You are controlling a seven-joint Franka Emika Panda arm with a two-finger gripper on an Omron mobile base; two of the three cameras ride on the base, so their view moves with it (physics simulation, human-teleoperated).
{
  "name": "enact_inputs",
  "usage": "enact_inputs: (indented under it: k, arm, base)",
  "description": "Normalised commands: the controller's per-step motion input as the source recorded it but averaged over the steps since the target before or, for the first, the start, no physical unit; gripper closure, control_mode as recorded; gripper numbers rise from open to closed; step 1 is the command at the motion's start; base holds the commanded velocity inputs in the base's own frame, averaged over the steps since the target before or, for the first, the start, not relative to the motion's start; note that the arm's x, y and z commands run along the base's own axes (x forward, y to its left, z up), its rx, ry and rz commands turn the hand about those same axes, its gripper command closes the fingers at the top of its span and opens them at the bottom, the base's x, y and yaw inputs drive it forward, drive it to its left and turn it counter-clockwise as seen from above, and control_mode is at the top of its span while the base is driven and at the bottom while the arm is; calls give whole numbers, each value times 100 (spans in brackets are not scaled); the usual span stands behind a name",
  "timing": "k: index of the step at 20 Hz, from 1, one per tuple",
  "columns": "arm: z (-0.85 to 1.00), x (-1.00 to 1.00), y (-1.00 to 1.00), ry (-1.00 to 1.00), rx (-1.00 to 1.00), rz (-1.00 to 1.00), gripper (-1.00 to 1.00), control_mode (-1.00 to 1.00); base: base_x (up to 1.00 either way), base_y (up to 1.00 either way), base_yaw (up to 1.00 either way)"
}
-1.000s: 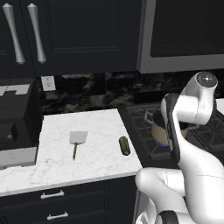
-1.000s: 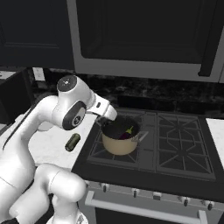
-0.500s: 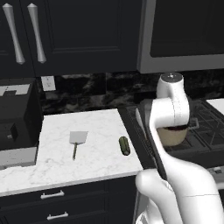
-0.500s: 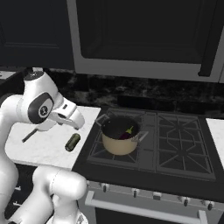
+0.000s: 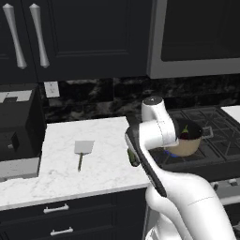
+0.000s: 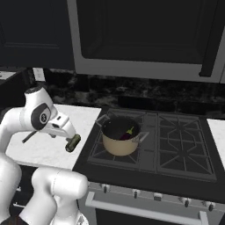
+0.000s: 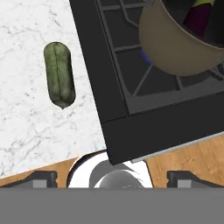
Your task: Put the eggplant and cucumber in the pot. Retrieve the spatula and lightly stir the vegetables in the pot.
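Observation:
The olive-green cucumber [image 7: 59,74] lies on the white marble counter just left of the stove edge, also seen as the cucumber [image 6: 73,143] and, half behind my arm, the cucumber [image 5: 133,158]. My gripper [image 7: 111,178] hangs above the counter's front edge near the stove corner, open, its fingers wide apart and clear of the cucumber. The tan pot [image 6: 118,146] stands on the front left burner with the purple eggplant [image 6: 126,134] inside; the hand view shows the pot [image 7: 175,48] and eggplant [image 7: 197,19] at upper right. The spatula [image 5: 83,149] lies flat further left on the counter.
The black stove [image 6: 176,145] with its grates fills the right side, with a microwave [image 6: 140,39] above it. A dark appliance [image 5: 18,122] stands at the counter's left end. Open marble counter [image 5: 103,136] lies between spatula and cucumber.
My arm has swung left from beside the pot to over the counter by the cucumber. The gripper has stayed open. The eggplant, cucumber and spatula have not moved.

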Motion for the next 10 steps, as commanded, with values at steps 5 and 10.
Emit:
enact_inputs:
  k: [5,10]
  arm:
    - [-30,82,0,14,0,0,-100,-100]
    - [-49,61,9,11,0,0,-100,-100]
  base:
    - [0,0,0]
    - [0,0,0]
